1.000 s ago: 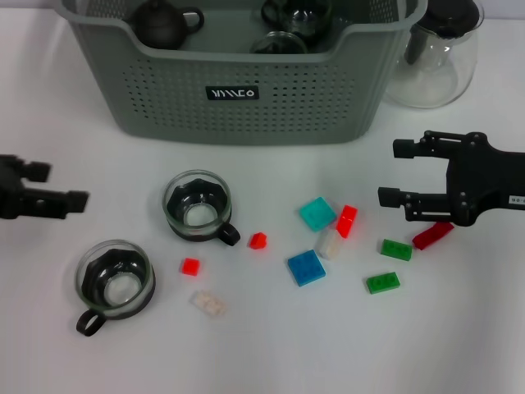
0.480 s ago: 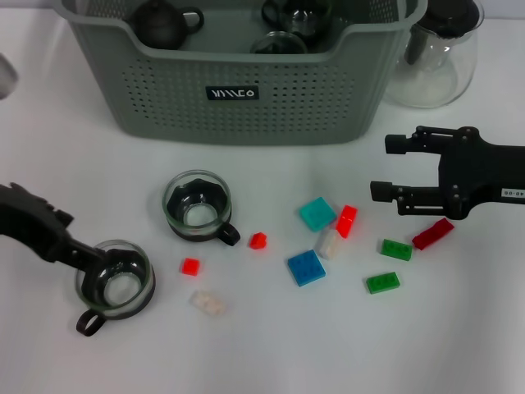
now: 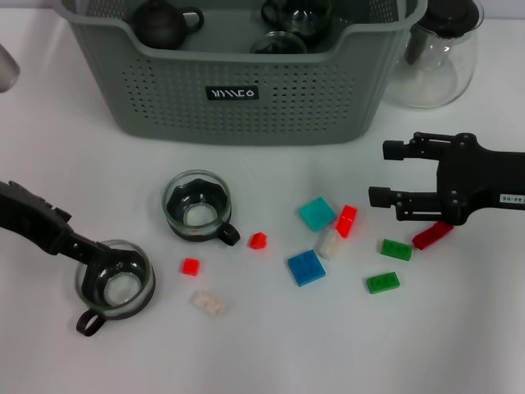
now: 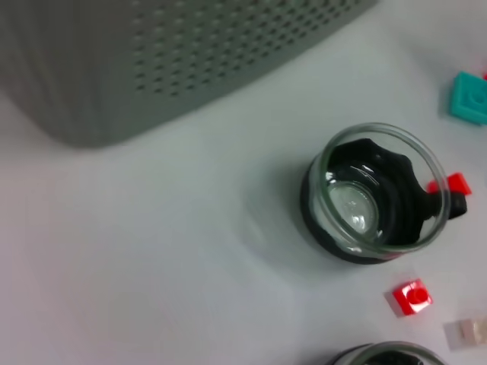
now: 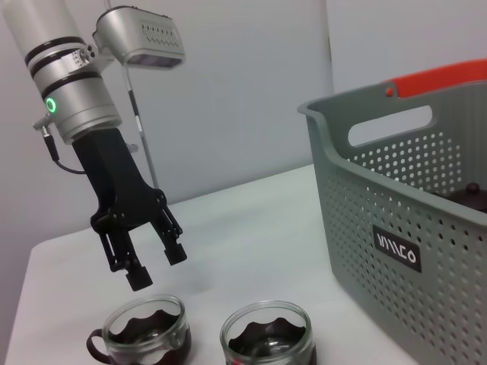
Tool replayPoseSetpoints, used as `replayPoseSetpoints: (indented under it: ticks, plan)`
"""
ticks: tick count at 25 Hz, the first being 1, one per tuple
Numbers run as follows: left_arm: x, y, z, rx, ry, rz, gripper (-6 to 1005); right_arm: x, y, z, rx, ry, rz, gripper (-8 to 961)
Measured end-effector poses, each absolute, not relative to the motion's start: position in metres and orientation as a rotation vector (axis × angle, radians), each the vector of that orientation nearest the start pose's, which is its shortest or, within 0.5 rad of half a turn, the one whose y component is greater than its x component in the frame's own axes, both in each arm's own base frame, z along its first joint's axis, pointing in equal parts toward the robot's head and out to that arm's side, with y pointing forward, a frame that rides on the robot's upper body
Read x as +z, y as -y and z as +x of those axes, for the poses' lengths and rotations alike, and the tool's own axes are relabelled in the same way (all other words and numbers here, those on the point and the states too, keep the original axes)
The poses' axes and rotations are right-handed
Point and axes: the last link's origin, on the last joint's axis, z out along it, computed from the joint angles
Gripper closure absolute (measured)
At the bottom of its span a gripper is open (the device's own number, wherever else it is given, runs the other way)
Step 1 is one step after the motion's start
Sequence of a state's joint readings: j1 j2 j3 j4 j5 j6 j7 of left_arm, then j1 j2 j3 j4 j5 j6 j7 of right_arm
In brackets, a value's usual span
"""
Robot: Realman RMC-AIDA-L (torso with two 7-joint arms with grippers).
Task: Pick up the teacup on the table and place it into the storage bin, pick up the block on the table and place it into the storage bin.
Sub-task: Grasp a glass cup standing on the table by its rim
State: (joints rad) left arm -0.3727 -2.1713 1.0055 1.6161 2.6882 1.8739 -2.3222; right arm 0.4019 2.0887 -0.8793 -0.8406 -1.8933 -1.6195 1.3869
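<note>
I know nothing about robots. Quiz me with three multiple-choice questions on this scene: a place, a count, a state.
1. Where is the left gripper? A) inside the storage bin B) at the teacup nearest the robot C) lying flat on the table
2. Teacups outside the storage bin? A) one B) two C) four
3. The right gripper is: A) open, empty B) shut on a teacup C) shut on the bin's handle
Answers: B, it hangs at that cup's rim; B, two stand on the table; A, it is spread around nothing.
</note>
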Motion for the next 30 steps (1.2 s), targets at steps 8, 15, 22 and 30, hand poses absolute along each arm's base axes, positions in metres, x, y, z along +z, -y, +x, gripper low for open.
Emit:
replayPoseSetpoints:
  ticks: [8,15,22,30]
  plan:
    - [0.064,-0.284,-0.241,0.412,1.252,-2.493,145,-0.002,-0.297,0.267,0.669,-0.471,-2.804,155]
    - [0.061,-0.286,-0.246,0.401,1.294,-2.49,145,-0.004,-0.3,0.266,0.677,-0.463,-2.804,155]
    - [0.063,-0.286,-0.245,0.352,1.306,-2.494,144,-0.001,-0.301,0.266,0.685,-0.471,-2.788,155]
    - [0.06,-0.288,-0.245,0.352,1.318,-2.502,144,0.0,-0.3,0.269,0.688,-0.488,-2.775,156]
